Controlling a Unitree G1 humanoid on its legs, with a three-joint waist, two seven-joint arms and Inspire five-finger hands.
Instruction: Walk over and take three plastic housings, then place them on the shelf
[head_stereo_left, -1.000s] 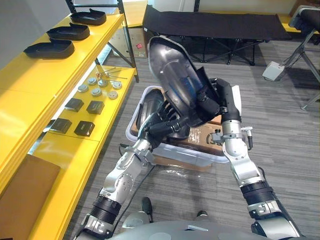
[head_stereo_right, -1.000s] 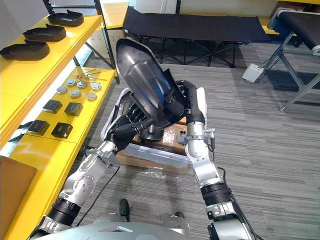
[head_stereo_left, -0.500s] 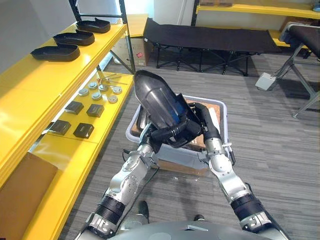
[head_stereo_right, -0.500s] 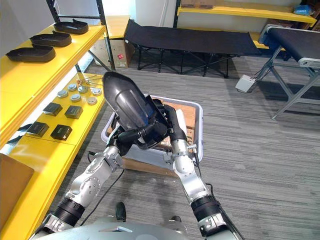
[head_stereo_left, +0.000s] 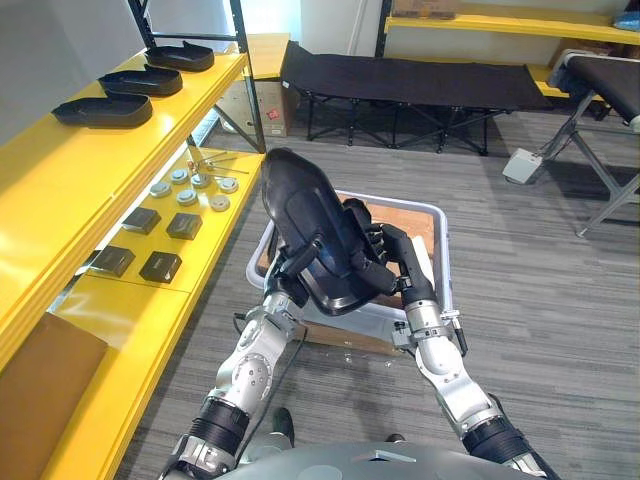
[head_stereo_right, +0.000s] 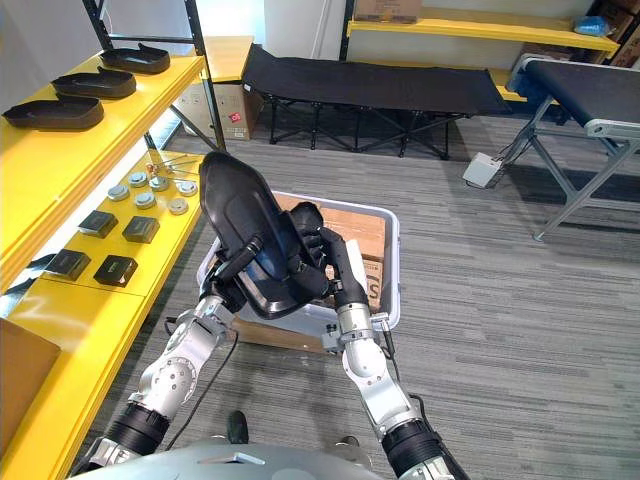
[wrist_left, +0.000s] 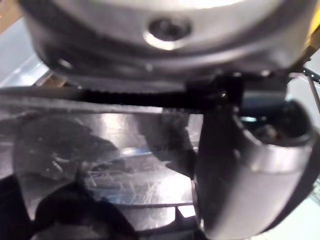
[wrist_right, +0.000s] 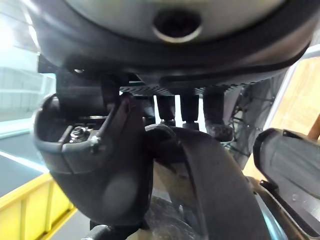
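Black plastic housing (head_stereo_left: 318, 235) held up in both robot hands, above the storage bin (head_stereo_left: 443, 235)
The left robot hand (head_stereo_left: 297, 270) and right robot hand (head_stereo_left: 386, 262) each clasp one edge; three like housings (head_stereo_left: 139, 81) already lie on the yellow shelf (head_stereo_left: 130, 150), so carrying this one across seems to be what is left; the eye views show shelf and bin, while the right wrist view shows fingers (wrist_right: 190, 106) behind the rim

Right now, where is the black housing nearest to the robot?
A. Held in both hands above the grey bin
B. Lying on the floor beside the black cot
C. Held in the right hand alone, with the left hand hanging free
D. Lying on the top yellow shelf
A: the housing stands tilted over the bin, with the left hand and the right hand both curled on it.
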